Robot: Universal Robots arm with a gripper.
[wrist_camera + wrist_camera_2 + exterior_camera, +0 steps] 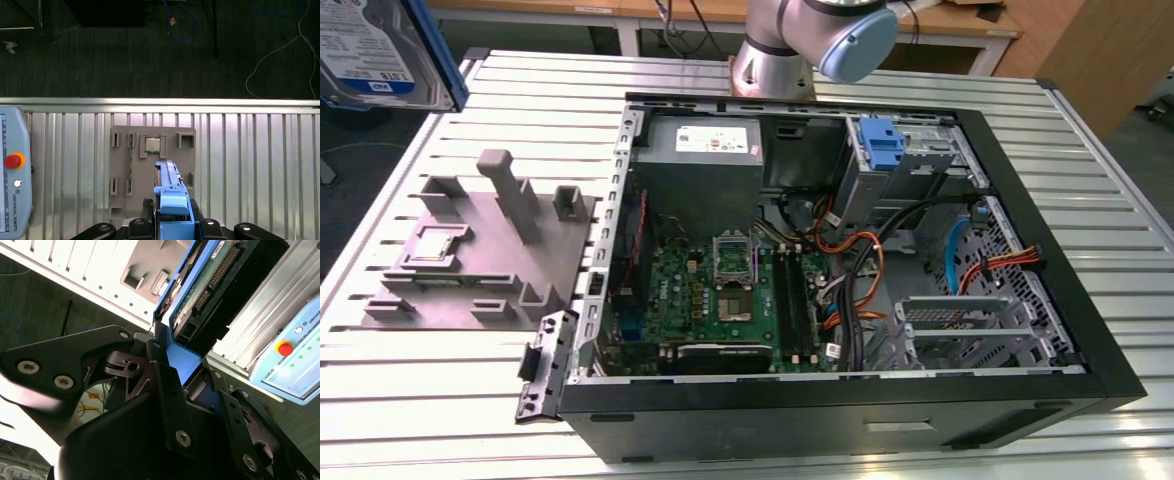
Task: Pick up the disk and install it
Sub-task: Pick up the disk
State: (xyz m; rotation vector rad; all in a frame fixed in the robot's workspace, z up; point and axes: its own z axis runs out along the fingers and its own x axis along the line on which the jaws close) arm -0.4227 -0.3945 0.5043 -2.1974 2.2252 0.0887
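The disk [371, 50] — a flat rectangular silver hard drive with a white and blue label and a blue plastic carrier frame around its edges — is lifted clear of the counter. In the exterior view I see it close to the lens at about ten o'clock, label facing me. The black metal pincer [192, 382] has hold of it. In the second wrist view the jaws are closed down to the drive's thickness, a black finger [167, 390] pressed against the blue frame on either side, and the drive's green circuit board faces that camera.

In the first wrist view the disk is edge-on, standing out from the pincer above the grey plastic stand with upright posts [145, 180]. That stand lies on the ribbed aluminium counter [250, 160].

In the exterior view the stand sits at nine o'clock from the open black computer case [854, 420], just beside its wall. Inside the case I can make out a green motherboard [720, 290] and, toward one o'clock, a bare blue plastic bracket [886, 145] at the drive bay. The arm's grey base joint [774, 50] stands at twelve o'clock, behind the case. A pale blue teach pendant with a red button [14, 170] lies on the counter near the stand — apart from it.
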